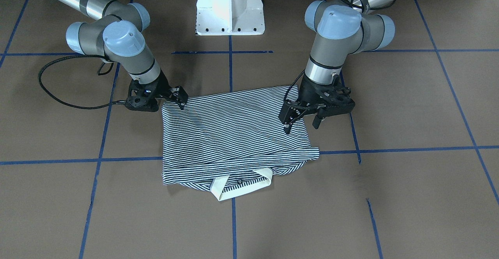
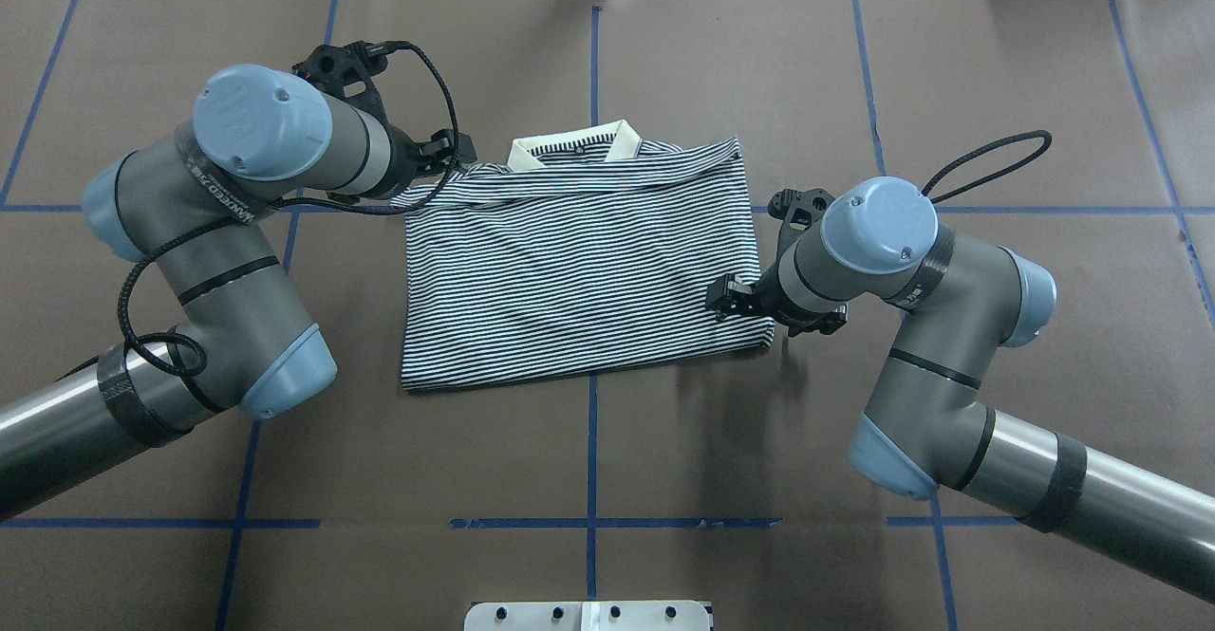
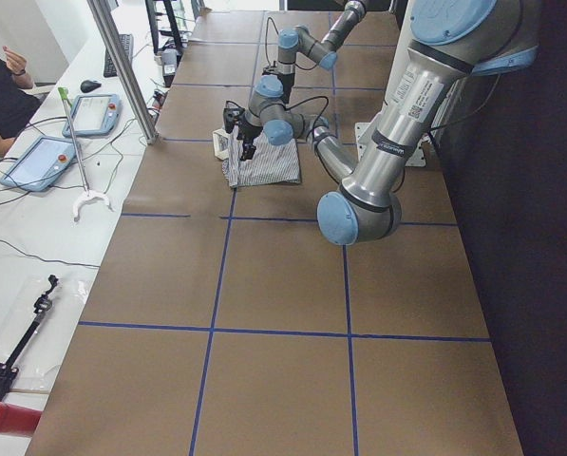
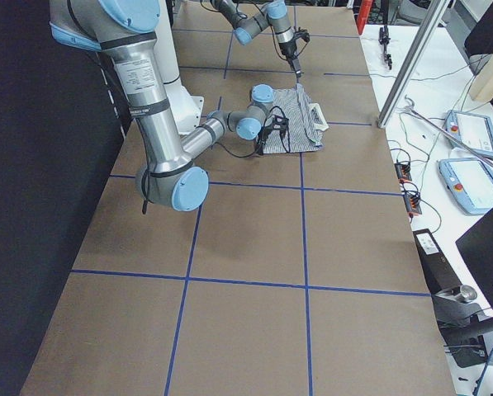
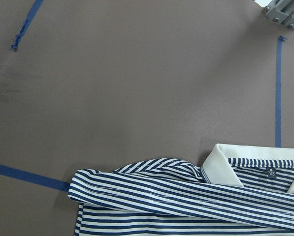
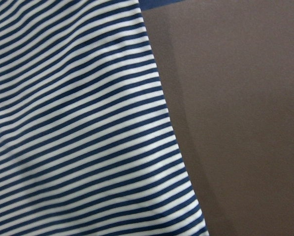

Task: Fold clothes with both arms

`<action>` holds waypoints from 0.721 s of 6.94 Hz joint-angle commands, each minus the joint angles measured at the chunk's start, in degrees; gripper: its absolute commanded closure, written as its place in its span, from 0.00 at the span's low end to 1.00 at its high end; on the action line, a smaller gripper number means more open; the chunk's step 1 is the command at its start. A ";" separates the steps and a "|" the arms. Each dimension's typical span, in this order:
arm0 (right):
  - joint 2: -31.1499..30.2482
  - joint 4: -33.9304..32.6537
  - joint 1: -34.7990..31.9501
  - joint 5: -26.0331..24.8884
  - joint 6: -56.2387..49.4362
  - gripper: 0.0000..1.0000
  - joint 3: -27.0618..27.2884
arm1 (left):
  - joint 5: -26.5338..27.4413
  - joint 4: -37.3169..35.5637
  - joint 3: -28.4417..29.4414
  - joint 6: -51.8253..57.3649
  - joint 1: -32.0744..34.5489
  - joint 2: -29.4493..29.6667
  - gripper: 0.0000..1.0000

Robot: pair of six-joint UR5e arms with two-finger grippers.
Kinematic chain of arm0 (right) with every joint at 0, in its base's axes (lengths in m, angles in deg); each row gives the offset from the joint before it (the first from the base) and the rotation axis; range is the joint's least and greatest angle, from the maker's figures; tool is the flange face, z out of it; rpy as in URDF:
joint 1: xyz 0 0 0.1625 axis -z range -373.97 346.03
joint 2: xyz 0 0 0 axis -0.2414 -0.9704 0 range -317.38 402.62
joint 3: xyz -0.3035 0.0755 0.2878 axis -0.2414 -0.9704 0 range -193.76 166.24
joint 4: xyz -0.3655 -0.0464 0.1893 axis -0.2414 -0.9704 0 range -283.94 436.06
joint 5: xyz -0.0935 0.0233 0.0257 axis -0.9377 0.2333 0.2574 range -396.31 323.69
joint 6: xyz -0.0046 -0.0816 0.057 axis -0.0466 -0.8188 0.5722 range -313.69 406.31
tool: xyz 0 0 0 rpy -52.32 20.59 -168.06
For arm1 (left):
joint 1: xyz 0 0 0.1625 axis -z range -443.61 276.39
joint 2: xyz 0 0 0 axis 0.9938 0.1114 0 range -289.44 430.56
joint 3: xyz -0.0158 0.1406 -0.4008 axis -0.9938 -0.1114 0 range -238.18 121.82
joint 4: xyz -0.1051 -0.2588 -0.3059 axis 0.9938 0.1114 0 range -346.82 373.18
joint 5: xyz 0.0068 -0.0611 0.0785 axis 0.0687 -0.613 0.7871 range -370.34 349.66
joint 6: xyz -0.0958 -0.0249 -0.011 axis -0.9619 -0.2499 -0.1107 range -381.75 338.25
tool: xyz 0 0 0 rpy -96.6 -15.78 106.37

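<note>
Tabletop [image 2: 759, 479]: brown surface with a blue tape grid, seen in all fixed views. Left arm [image 2: 228, 261] reaches in from its side and bends toward the far left corner of the garment. Right arm [image 2: 940, 327] does the same on its side, toward the near right corner. White pedestal base [image 1: 230, 9] sits between them at the robot's edge. The striped polo shirt [image 2: 579, 270] lies flat at the middle of the tabletop, across the central tape line. It is folded to a rough rectangle, hem edge toward the robot, neck away from it. One shoulder is folded over on the left, as the left wrist view shows. Left hand [image 1: 302, 125] hangs beside the shirt's left edge near that shoulder. I read it as released: the two fingers stand well spread with nothing between them. One tip is over the cloth, the other over bare tabletop. Right hand [image 1: 180, 100] is down at the shirt's near right corner. The right wrist view shows only stripes, the cloth edge and bare surface up close. The hand is open, neither clenched nor pinching fabric. Cream collar [image 2: 570, 145] sticks out past the far edge. A small neck label [image 5: 271, 173] shows inside it.
</note>
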 commanded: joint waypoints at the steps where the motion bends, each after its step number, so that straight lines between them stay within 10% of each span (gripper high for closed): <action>1: 0.08 0.01 0.06 -0.09 -0.40 0.00 -0.01 | 0.00 0.02 0.00 0.00 -0.04 -0.14 0.00; 2: 0.00 -0.08 0.40 -0.26 -0.40 0.07 -0.10 | 0.00 0.11 0.00 0.00 -0.04 -0.14 0.00; 4: 0.00 0.09 0.32 -0.17 -0.40 0.84 -0.01 | 0.09 0.20 -0.09 0.18 -0.04 -0.22 0.00; 5: -0.09 0.09 0.32 -0.17 -0.40 1.00 -0.01 | 0.09 0.20 -0.18 0.26 -0.04 -0.22 0.00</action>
